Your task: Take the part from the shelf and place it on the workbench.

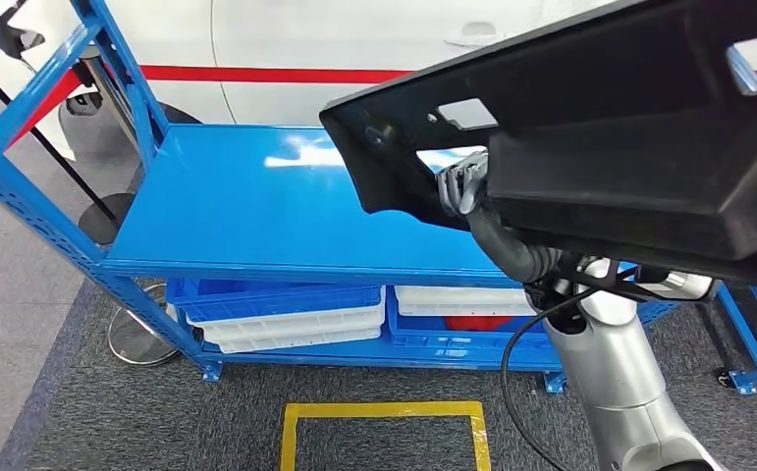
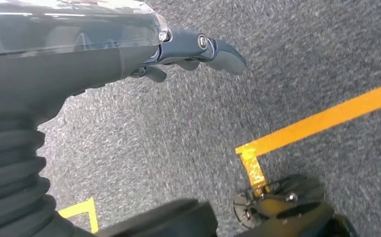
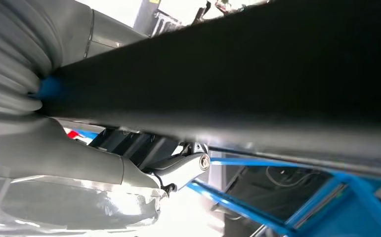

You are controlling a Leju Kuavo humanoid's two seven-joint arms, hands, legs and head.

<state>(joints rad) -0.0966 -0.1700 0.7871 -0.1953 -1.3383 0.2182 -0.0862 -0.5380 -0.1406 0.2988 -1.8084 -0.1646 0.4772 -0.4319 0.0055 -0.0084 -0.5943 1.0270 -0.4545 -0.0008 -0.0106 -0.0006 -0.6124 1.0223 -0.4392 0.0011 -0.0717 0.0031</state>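
A large black plastic part [image 1: 590, 128] hangs in the air at the right of the head view, above the right end of the blue shelf [image 1: 256, 206]. My right hand [image 1: 462, 184] grips the part from below near its left end, fingers wrapped on its edge. In the right wrist view the part [image 3: 237, 74] runs as a dark band across the picture, with my right hand [image 3: 129, 168] pressed against it. My left hand [image 2: 129, 49] hangs over grey carpet with its fingers loose and nothing in it.
The shelf's top board is bare. Blue and white bins [image 1: 286, 314] sit on its lower level. A white car with a red stripe [image 1: 305, 59] stands behind. A yellow tape square [image 1: 384, 432] marks the carpet in front, and a round stool base [image 1: 138, 339] stands at the shelf's left.
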